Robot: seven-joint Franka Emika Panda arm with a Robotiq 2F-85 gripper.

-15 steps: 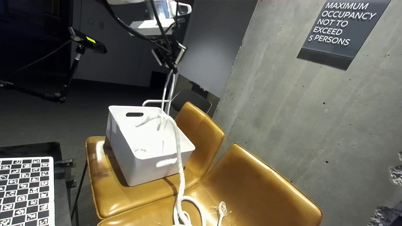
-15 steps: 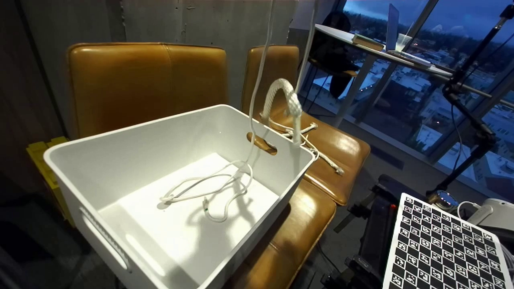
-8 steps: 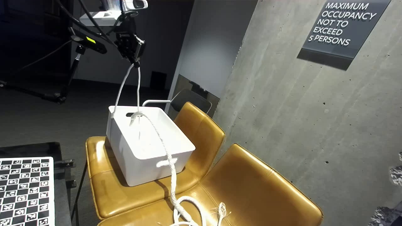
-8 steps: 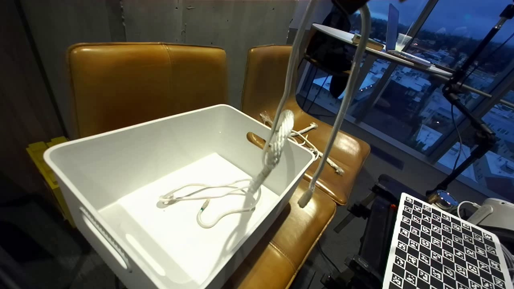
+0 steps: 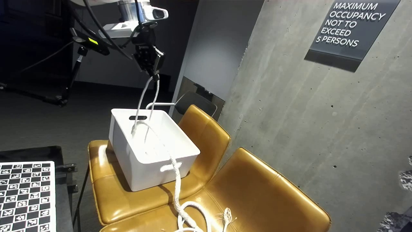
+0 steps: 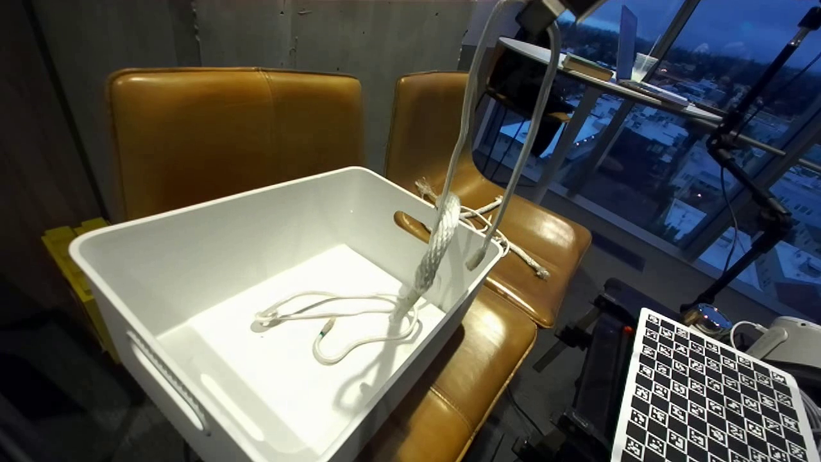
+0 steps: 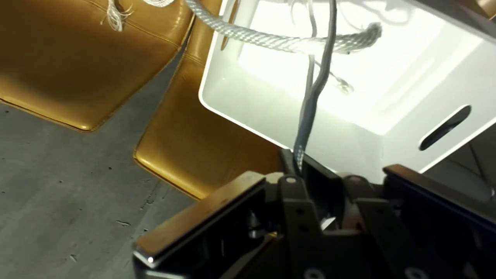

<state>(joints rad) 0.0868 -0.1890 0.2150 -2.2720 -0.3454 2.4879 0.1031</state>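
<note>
Wrist view, gripper [image 7: 299, 161]: fingertips are standing nearly together, pinching the thin cord [image 7: 316, 91] at a bend, presumably so both legs are hanging freely.
Thin cord: hanging below the fingertips, one end dangling near a corner of the white bin [image 7: 348, 143].
White bin: standing below the gripper on a tan chair [image 7: 201, 149], whose seat is apparently serving as its base.
Thick rope [image 7: 263, 38]: reaching in over the bin's handled edge, the rim apparently supporting it.
Desk [image 6: 532, 51]: standing well beyond, a book [image 6: 587, 67] lying along its room-side edge, one corner showing beyond a second chair [image 6: 430, 109].
</note>
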